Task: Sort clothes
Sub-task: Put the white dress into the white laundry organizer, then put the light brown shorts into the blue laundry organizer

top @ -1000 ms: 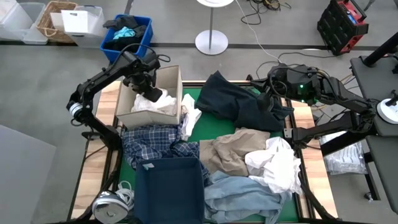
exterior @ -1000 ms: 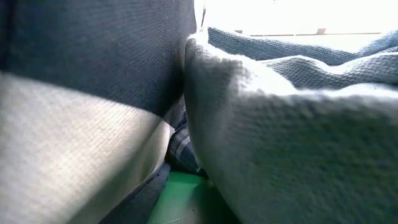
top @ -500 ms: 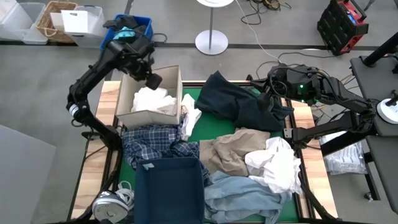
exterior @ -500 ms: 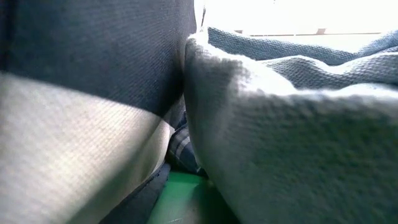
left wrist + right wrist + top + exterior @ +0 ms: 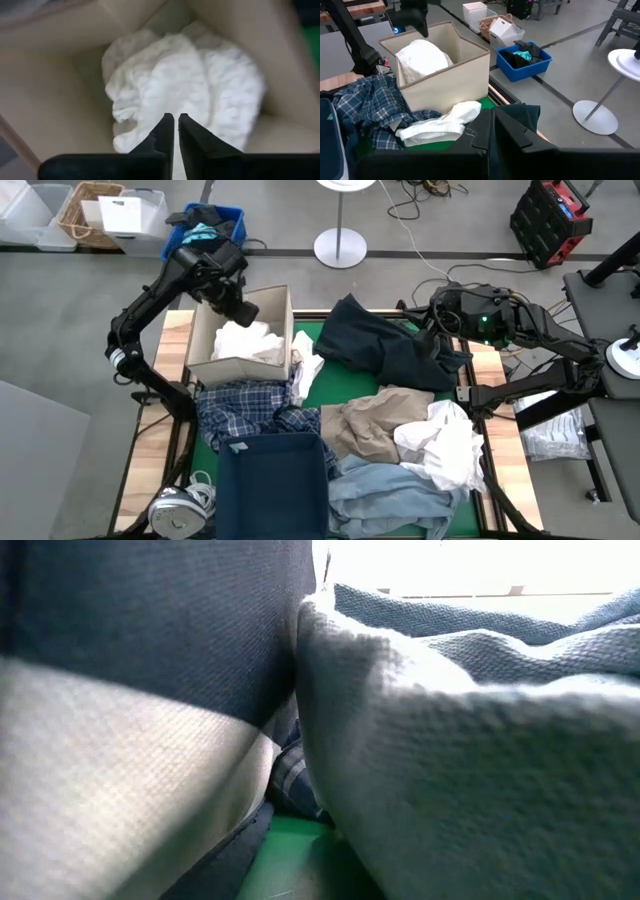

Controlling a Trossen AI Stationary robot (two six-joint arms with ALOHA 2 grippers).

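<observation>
Two dark arms reach over a green-topped worktop (image 5: 308, 455) heaped with clothes. Along the near edge sit a navy fabric bin (image 5: 272, 485) and light blue denim (image 5: 385, 495), with the plaid shirt (image 5: 245, 408) crowded just behind the bin. Tan trousers (image 5: 370, 420) and a white shirt (image 5: 445, 442) fill the middle right, leaving only thin strips of green showing between garments. Farther back, a white shirt (image 5: 440, 125) droops beside a beige box (image 5: 240, 330), and a dark navy piece (image 5: 385, 345) spreads toward the far edge. Above the box hovers the left pincer (image 5: 175, 131), its fingers nearly together and holding nothing — a crumpled white garment (image 5: 185, 85) lies in the box just beneath. At the far right edge the right pincer (image 5: 492, 120) rests on the navy piece, fingers narrow. Beyond the worktop, a blue crate (image 5: 525, 61) stands on open floor.
</observation>
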